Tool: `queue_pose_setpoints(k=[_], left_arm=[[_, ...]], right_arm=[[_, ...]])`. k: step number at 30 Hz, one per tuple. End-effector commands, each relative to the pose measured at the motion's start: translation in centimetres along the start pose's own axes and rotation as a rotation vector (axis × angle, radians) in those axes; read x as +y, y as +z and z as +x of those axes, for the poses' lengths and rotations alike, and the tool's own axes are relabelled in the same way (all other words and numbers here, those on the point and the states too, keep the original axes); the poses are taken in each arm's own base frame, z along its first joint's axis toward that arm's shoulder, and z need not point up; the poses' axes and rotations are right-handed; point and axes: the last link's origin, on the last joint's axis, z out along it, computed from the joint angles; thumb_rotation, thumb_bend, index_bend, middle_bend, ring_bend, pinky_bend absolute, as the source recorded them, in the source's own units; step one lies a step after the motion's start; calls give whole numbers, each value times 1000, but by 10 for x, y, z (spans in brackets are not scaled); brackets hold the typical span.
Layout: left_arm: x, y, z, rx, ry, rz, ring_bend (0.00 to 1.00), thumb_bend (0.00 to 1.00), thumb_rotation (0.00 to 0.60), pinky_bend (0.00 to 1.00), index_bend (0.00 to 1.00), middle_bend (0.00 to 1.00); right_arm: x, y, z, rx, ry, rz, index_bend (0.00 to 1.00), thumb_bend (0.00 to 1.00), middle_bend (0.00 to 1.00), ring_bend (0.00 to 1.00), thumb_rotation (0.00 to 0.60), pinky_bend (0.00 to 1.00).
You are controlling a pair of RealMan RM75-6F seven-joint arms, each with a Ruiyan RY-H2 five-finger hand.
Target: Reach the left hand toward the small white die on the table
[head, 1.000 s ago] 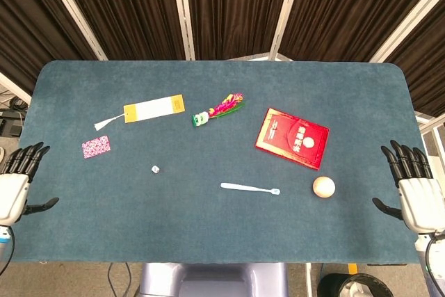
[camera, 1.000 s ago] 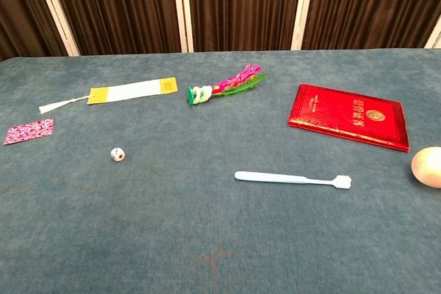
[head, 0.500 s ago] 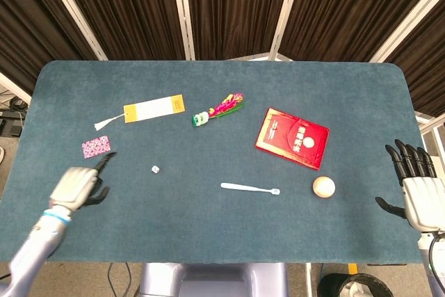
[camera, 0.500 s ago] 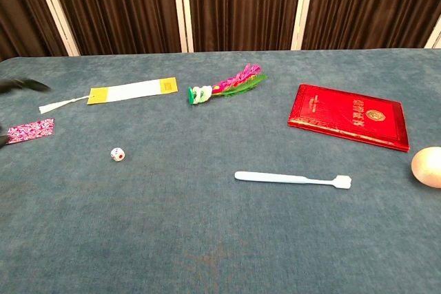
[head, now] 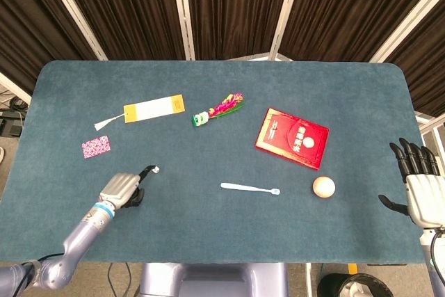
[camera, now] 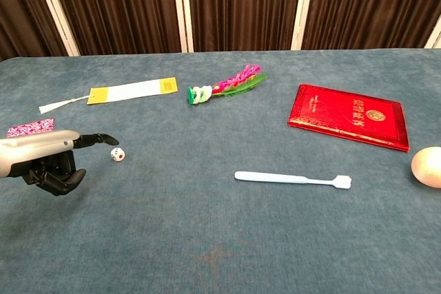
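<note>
The small white die (head: 156, 169) (camera: 118, 155) lies on the blue table left of centre. My left hand (head: 124, 188) (camera: 43, 160) hovers low just left of it and slightly nearer to me. One finger points out, with its tip right beside the die; whether it touches I cannot tell. The other fingers are curled under and hold nothing. My right hand (head: 421, 189) stays at the table's right edge with its fingers spread and empty. It shows only in the head view.
A pink patterned card (head: 96, 147) (camera: 29, 128) lies behind the left hand. A yellow-and-white bookmark (head: 154, 108), a feather toy (head: 219, 109), a red booklet (head: 292, 138), a pale toothbrush (head: 250, 188) and an egg (head: 323, 187) are spread to the right.
The left hand swung in from the table's left edge, passed the pink card, and moved right until its pointing finger reached the die. The right hand drifted slightly back off the edge.
</note>
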Motion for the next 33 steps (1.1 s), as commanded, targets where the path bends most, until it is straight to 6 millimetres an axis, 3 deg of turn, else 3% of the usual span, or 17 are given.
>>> queue_pose_setpoints(k=[1, 19, 33], left_arm=[[1, 2, -2, -7, -3, 1, 901, 759, 600, 1000, 0, 976], [-5, -6, -12, -61, -16, 22, 901, 759, 600, 1000, 0, 976], [-19, -38, -29, -68, -59, 58, 902, 760, 600, 1000, 0, 976]], right_arm=[[0, 0, 0, 0, 0, -1, 0, 0, 0, 0, 600, 0], [1, 1, 1, 2, 8, 2, 0, 0, 0, 0, 600, 0], [-1, 0, 2, 6, 12, 13, 0, 0, 0, 0, 600, 0]])
